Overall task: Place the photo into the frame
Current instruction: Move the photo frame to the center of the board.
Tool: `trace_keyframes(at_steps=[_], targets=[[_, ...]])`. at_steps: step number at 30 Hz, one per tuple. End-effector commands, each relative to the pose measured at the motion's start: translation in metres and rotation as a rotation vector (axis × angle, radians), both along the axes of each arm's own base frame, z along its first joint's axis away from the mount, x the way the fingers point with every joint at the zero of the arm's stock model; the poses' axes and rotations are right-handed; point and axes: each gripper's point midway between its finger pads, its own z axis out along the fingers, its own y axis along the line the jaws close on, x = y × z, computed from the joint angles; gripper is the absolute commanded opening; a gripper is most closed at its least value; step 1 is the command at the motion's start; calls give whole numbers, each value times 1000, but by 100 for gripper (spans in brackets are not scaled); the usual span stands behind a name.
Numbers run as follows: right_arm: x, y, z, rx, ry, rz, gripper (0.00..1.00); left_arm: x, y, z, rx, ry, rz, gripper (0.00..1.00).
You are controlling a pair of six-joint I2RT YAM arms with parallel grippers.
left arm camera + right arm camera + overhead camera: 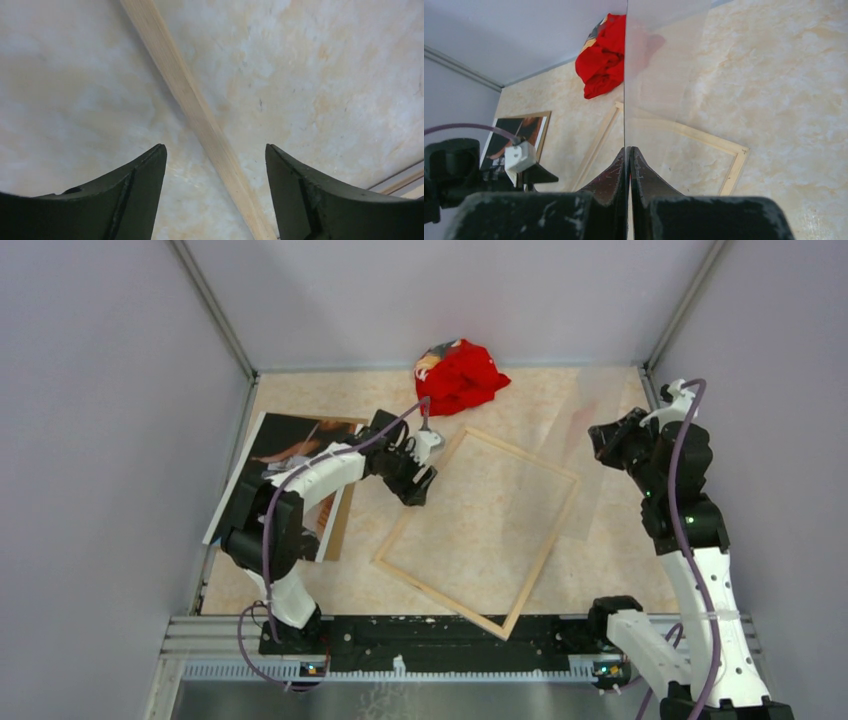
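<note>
The frame lies flat mid-table, pale wood edges up, the table showing through it. My left gripper hovers open over its left rail, which runs between the spread fingers without touching them. My right gripper is shut on the edge of a clear pane, held up edge-on above the frame's right corner. The photo, dark with orange-brown patches, lies at the left wall, partly under my left arm.
A brown backing board lies under the photo, its edge showing. A crumpled red cloth sits at the back wall. Grey walls close in the left, right and back sides.
</note>
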Motion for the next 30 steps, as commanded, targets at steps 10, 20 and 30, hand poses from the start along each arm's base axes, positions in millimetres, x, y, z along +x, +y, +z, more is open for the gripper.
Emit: trace_keyframes(at_steps=[10, 20, 30], targets=[[-15, 3, 50, 47, -136, 13, 0, 136, -52, 7, 36, -29, 89, 65], [-22, 1, 46, 41, -132, 8, 0, 124, -57, -8, 10, 35, 110, 64], [-24, 5, 45, 55, -137, 30, 0, 115, -18, -50, 93, 220, 355, 3]])
